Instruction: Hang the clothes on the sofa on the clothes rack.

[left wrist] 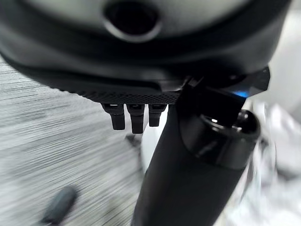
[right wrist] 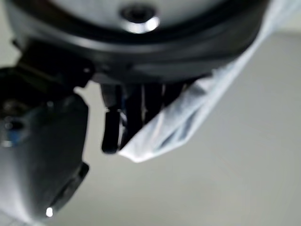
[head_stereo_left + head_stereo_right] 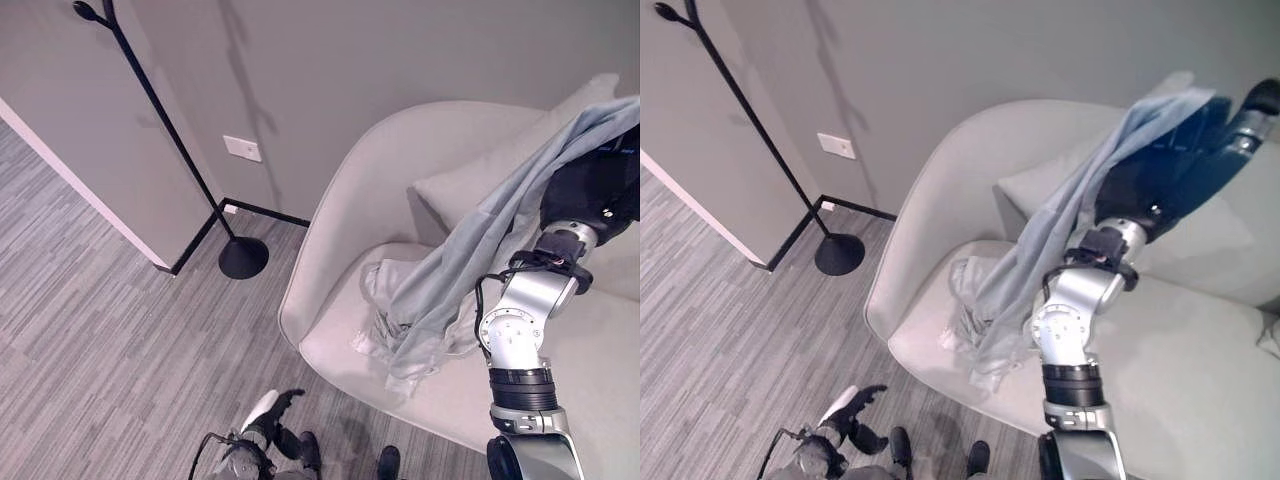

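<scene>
I count one pale blue garment (image 3: 470, 250) draped over my right hand (image 3: 1170, 170), one sofa (image 3: 340, 220), one cushion (image 3: 470, 180) on it, one black coat rack (image 3: 170, 130), one wall socket (image 3: 242, 148), and my left hand (image 3: 855, 405).

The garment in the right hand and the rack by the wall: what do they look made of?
The garment looks like thin, pale blue-grey woven cloth, matte: it hangs in soft folds from the right hand down to the sofa. The clothes rack looks like black metal, probably painted: a slim rigid pole on a round base.
</scene>
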{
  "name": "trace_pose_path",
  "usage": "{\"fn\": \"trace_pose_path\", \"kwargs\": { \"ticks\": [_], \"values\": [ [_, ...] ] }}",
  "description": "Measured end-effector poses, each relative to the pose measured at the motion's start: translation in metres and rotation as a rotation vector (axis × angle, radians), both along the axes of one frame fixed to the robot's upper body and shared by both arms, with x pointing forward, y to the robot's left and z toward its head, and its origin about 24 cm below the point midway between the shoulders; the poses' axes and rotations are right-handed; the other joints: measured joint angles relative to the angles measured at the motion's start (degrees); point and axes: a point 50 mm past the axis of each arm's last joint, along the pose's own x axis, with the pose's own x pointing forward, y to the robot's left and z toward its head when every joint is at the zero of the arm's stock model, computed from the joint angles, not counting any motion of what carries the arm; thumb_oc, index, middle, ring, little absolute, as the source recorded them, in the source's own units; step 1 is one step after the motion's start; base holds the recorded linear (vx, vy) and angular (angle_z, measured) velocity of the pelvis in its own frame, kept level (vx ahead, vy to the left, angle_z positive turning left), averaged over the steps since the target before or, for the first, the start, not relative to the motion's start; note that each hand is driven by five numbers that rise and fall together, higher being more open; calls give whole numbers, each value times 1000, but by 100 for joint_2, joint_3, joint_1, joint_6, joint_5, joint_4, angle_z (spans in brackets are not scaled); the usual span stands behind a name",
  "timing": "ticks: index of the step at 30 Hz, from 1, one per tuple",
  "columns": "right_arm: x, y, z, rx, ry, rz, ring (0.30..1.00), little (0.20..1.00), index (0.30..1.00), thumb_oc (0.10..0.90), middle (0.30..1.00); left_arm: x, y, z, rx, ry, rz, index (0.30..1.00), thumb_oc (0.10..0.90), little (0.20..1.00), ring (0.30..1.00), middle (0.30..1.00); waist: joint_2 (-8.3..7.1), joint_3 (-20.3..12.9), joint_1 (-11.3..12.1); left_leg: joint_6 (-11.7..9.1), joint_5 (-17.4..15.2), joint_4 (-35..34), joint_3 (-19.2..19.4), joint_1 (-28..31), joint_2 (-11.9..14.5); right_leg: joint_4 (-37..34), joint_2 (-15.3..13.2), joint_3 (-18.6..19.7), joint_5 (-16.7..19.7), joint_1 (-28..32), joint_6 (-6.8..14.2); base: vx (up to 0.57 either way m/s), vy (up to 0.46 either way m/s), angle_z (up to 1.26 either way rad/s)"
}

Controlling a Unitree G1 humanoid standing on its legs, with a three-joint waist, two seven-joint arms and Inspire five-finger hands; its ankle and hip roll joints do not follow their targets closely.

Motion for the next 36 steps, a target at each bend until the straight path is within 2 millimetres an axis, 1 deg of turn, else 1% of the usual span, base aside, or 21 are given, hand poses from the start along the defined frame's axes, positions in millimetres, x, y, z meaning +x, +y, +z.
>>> {"fn": "trace_pose_path", "kwargs": {
  "ticks": [2,5,7,9,10,11,13,14,15,17,19,21,23,24,26,28,31,33,35,36],
  "values": [
    [0,4,5,4,-5,7,300,300,300,400,300,10,1,10,-41,-49,38,900,800,900,900,900,-82,-52,4,18,-34,-15,16,37,3,0,1,18,1,30,0,-7,-1,-2],
    [-1,7,11,3,-5,-8,300,300,300,400,300,27,-3,26,-102,-143,91,900,800,900,900,900,-260,-159,-5,41,-50,-21,58,70,5,0,4,66,2,41,2,-2,-12,-8],
    [0,13,20,2,-13,-8,300,300,300,400,300,42,-8,39,-136,-216,125,900,800,900,900,900,-413,-253,-26,41,-49,-3,110,97,10,0,4,94,7,43,9,-7,-13,-12],
    [1,17,33,-20,-30,-8,300,300,300,400,300,54,-13,50,-148,-275,137,900,800,900,900,900,-507,-310,-57,43,-47,2,147,117,14,0,5,133,8,44,10,-23,-23,-11],
    [1,22,49,-62,-61,-8,300,300,300,400,300,66,-18,59,-159,-327,161,900,800,900,900,900,-565,-347,-71,60,-18,3,170,134,13,0,4,159,10,46,13,-20,-20,-13],
    [-2,31,76,-139,-139,-11,300,300,300,400,300,80,-23,73,-168,-402,194,900,800,900,900,900,-653,-404,-157,54,-14,4,187,159,21,0,14,194,9,57,13,-7,-25,-12],
    [-6,35,96,-199,-195,-30,300,300,300,400,300,90,-28,82,-177,-451,217,900,800,900,900,900,-727,-434,-186,53,-15,5,232,202,38,0,26,222,6,79,14,-17,-17,-10],
    [-9,37,111,-230,-234,-42,300,300,300,400,300,97,-27,90,-170,-495,236,900,800,900,900,900,-763,-441,-191,54,-14,6,257,213,47,0,38,237,4,87,14,-9,-8,-15],
    [-14,43,125,-251,-285,-51,300,300,300,400,300,101,-30,99,-188,-546,258,900,800,900,900,900,-800,-466,-236,55,-14,6,293,241,63,0,52,290,4,89,14,-1,-22,-18],
    [-20,48,137,-262,-348,-74,300,300,300,400,300,105,-34,112,-219,-617,286,900,800,900,900,900,-863,-508,-309,44,-28,5,330,331,92,-1,81,360,-11,160,18,-5,-25,-14],
    [-24,54,148,-248,-378,-67,300,300,300,400,300,112,-40,123,-221,-672,289,900,800,900,900,900,-874,-516,-329,33,-38,5,383,392,118,-1,101,391,-14,196,17,-10,-11,-11],
    [-28,61,155,-250,-419,-59,300,300,300,400,300,118,-49,134,-228,-735,260,900,800,900,900,900,-878,-520,-356,30,-40,3,442,442,137,-1,114,443,-12,224,15,-18,-8,-14],
    [-28,65,154,-252,-421,-51,300,300,300,400,300,117,-57,139,-233,-771,243,900,800,900,900,900,-891,-551,-457,30,-44,2,482,463,139,-2,114,489,-3,224,3,-18,-4,-12],
    [-28,67,154,-253,-418,-43,300,300,300,400,300,117,-60,140,-225,-783,228,900,800,900,900,900,-889,-555,-470,30,-45,3,501,470,137,-2,113,510,4,222,-5,-17,-4,-10],
    [-26,73,151,-236,-411,-13,300,300,300,400,300,119,-71,145,-223,-811,201,900,800,900,900,900,-878,-567,-558,31,-44,3,528,476,134,-2,109,543,15,212,-12,-14,-9,-7],
    [-24,79,148,-206,-399,16,300,300,300,400,300,120,-84,149,-226,-831,177,900,800,900,900,900,-850,-619,-628,31,-44,3,547,475,134,-2,108,557,18,202,-12,-15,-15,-4],
    [-22,94,142,-185,-383,78,300,300,300,400,300,124,-104,151,-249,-823,164,900,800,900,900,900,-767,-747,-685,33,-45,4,596,480,136,-2,110,611,21,182,-13,-20,-18,-9],
    [-22,100,141,-196,-381,100,300,300,300,400,300,125,-113,156,-272,-832,153,900,800,900,900,900,-742,-762,-746,33,-45,4,611,484,139,-2,113,630,24,178,-18,-20,-18,-6],
    [-22,110,138,-173,-378,147,300,300,300,400,300,126,-125,161,-266,-847,103,900,800,900,900,900,-716,-778,-796,33,-45,4,657,508,147,-1,123,683,38,174,-30,-24,-27,-12],
    [-23,113,137,-167,-379,159,300,300,300,400,300,126,-131,162,-273,-849,84,900,800,900,900,900,-702,-786,-860,36,-48,4,665,507,149,-2,123,692,37,168,-30,-32,-27,-7]
  ]
}}
